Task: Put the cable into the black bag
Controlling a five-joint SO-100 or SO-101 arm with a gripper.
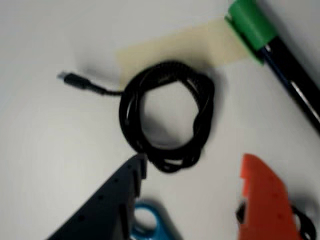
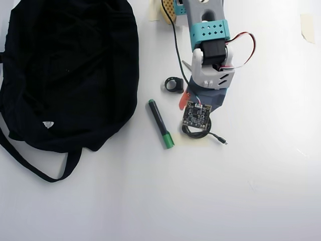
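Overhead view first: we see the black bag (image 2: pixel 70 70), a large floppy fabric shape with long straps and a small white label, filling the upper left of the white table (image 2: pixel 261 191); the arm (image 2: pixel 210 50), teal and white plastic, reaches down from the top edge; a green-capped marker (image 2: pixel 160 123) lies between bag and arm, its cap toward the bottom; a small black ring (image 2: pixel 174 84) sits just above it. We find the cable (image 1: pixel 167 117) coiled in a round loop of thin braided cord on a strip of beige tape (image 1: pixel 180 47), well apart from the bag; its tail runs left in the wrist view, ending in a small metal plug. The gripper (image 1: pixel 192 167) stands apart, black finger (image 1: pixel 125 185) and orange finger (image 1: pixel 260 195) just at the coil's near edge.
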